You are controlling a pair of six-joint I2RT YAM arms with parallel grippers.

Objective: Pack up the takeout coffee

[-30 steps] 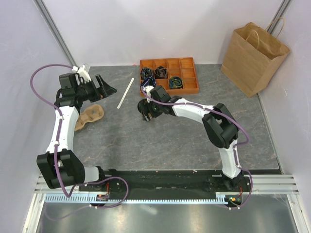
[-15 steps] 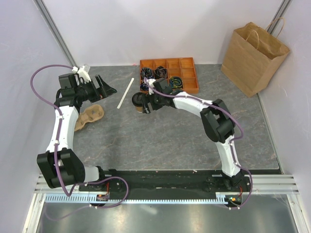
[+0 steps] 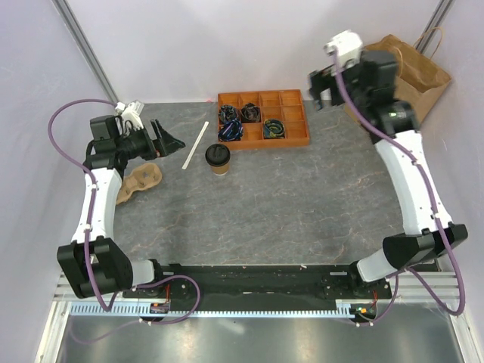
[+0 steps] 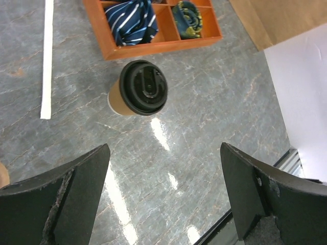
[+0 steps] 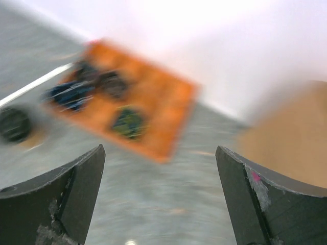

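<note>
The takeout coffee [image 3: 218, 159] is brown with a black lid [image 4: 143, 87], the tray [image 4: 153, 48] orange.

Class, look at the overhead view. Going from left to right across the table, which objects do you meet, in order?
Moulded cardboard cup carrier → white strip → takeout coffee → orange compartment tray → brown paper bag.

The left arm [image 3: 102, 197] rises along the left side of the frame, wrist bent rightward. The left gripper [image 3: 168, 139] has its jaws wide apart with nothing between them. The right arm [image 3: 412, 181] is raised to the upper right. The right gripper [image 3: 321, 87] is likewise spread and empty.
</note>
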